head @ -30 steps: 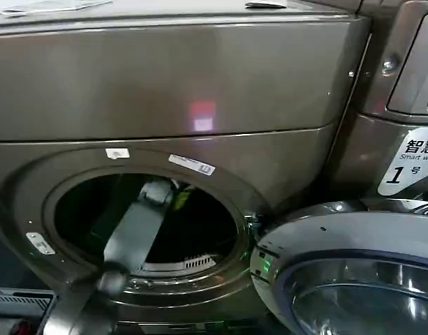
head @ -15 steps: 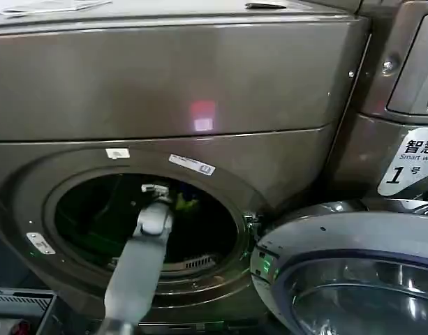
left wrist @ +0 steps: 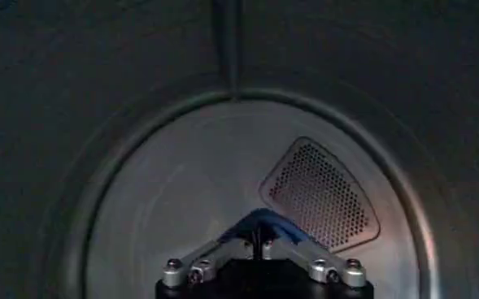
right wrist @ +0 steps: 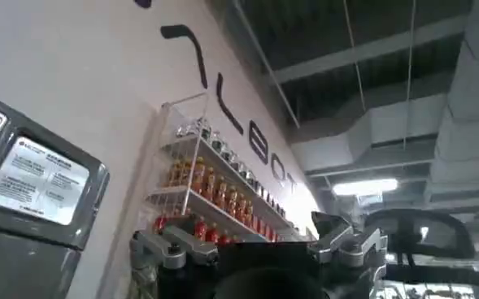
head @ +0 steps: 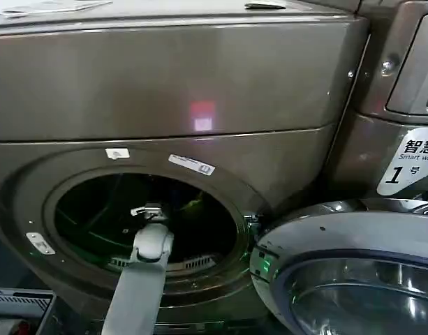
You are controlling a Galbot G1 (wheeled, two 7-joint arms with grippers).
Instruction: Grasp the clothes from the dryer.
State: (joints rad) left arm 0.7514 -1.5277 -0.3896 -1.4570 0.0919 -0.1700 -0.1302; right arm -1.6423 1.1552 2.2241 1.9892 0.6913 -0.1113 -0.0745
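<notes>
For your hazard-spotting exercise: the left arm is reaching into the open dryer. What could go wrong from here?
1. The left pincer seems shut on a scrap of blue cloth; so small a hold might slip.
2. The left arm crosses the dryer's port rim and may scrape it.
3. The open door stands close beside.

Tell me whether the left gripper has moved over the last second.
Yes. The left gripper has risen higher and pulled back toward the front rim of the dryer port.

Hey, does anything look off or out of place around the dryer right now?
Nothing looks damaged or spilled. The dryer has its door swung open to the right, and the left gripper is inside the round port, pinching blue cloth.
</notes>
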